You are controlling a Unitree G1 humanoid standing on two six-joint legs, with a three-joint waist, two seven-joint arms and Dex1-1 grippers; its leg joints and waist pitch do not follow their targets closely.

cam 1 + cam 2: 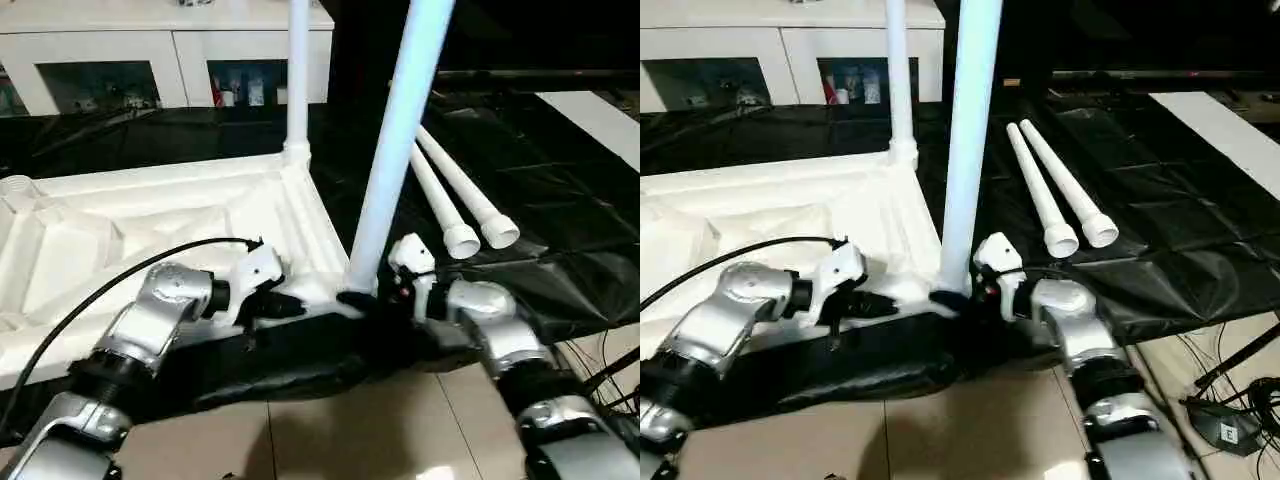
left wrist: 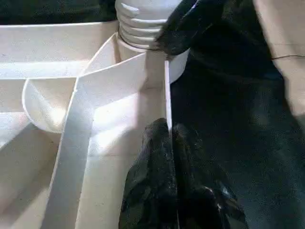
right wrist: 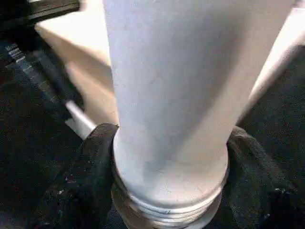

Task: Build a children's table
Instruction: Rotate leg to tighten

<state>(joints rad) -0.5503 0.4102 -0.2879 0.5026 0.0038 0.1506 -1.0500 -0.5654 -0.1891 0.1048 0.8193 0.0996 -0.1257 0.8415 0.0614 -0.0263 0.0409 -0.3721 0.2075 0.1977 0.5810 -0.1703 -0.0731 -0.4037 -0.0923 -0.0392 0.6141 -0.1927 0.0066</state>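
The children's table top lies upside down, ribbed underside up, on the black-sheeted table. One white leg stands upright in the far corner socket. A second leg stands in the near right corner socket, its threaded base showing in the right wrist view. My right gripper is at that base, its fingers pressed against both sides of the leg. My left gripper is shut, pinching the top's thin rim wall just left of that corner. Two loose legs lie side by side to the right.
The black sheet covers the large table and hangs over its near edge, with tiled floor below. A white glass-door cabinet stands behind. A black cable arcs over my left forearm.
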